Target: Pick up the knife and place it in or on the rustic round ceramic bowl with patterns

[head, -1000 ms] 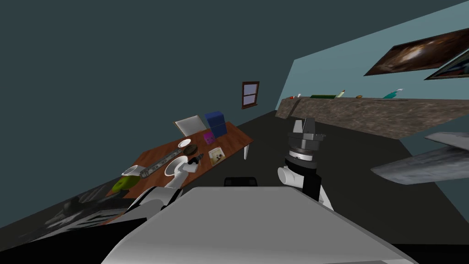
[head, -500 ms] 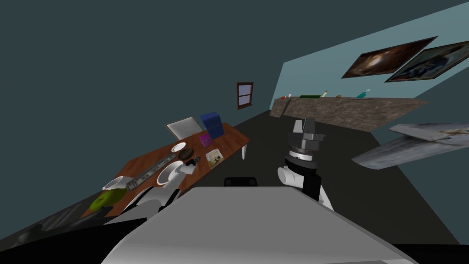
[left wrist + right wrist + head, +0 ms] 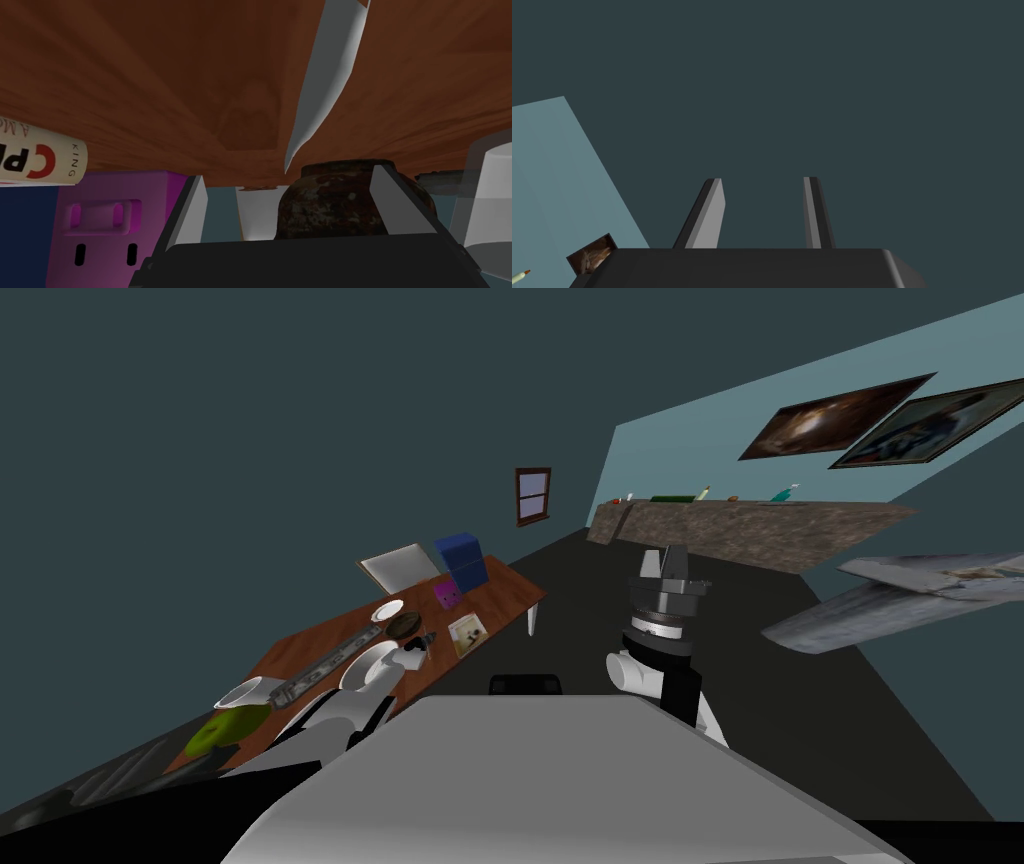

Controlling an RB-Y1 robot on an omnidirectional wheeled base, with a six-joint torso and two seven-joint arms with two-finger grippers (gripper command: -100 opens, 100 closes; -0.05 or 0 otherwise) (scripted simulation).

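Knife (image 3: pixel 325 75) seems to lie flat on the brown table (image 3: pixel 125 75). Its grey blade tapers to a tip that points at the bowl (image 3: pixel 335 205) and stops just short of it, and the handle end runs out of the picture. My left pincer (image 3: pixel 287 174) hangs low over the table with its fingers spread wide and nothing between them, so I judge the grasp is not yet made and I am lining up on the blade.

The bowl is dark, mottled brown and round, and it stands beyond the tip, framed between my two fingers. With the bowl that near, the carry should be short once I have hold. A purple box (image 3: pixel 100 225) stands off to one side of it, with a book (image 3: pixel 40 160) close by, and both look clear of the path.

A thin blade flat on wood gives little to pinch, so the handle looks like the safer place to close.

My right pincer (image 3: pixel 665 560) is raised, well apart from the table and out of the way. Its fingers are parted and it holds nothing.
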